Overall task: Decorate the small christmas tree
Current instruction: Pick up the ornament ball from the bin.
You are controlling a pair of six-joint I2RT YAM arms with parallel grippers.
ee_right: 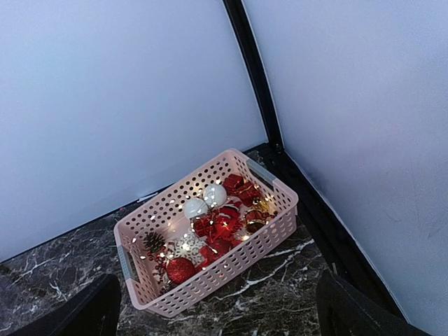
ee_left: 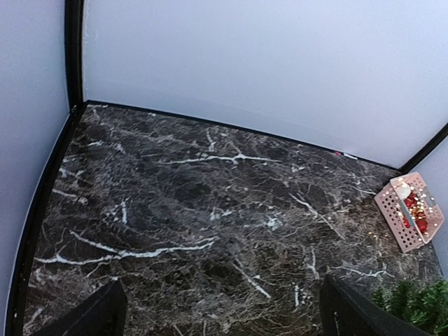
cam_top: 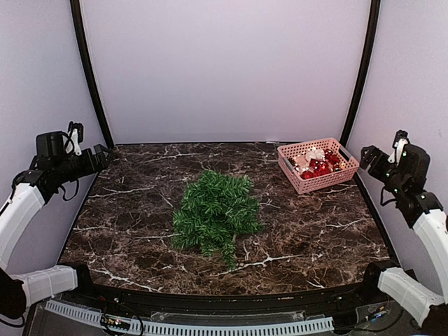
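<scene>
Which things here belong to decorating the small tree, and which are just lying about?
For the job: small christmas tree; pink basket; red and white ornaments in it.
Not part of it: marble table; white walls.

A robot test cell, as in a lab, is shown. A dark marble-patterned worktop is closed in on three sides by plain pale walls, which are joined at black posts. A left arm and a right arm are mounted at its near edge, where a slotted cable duct is run. Staged props are laid out: a tree and a basket.
</scene>
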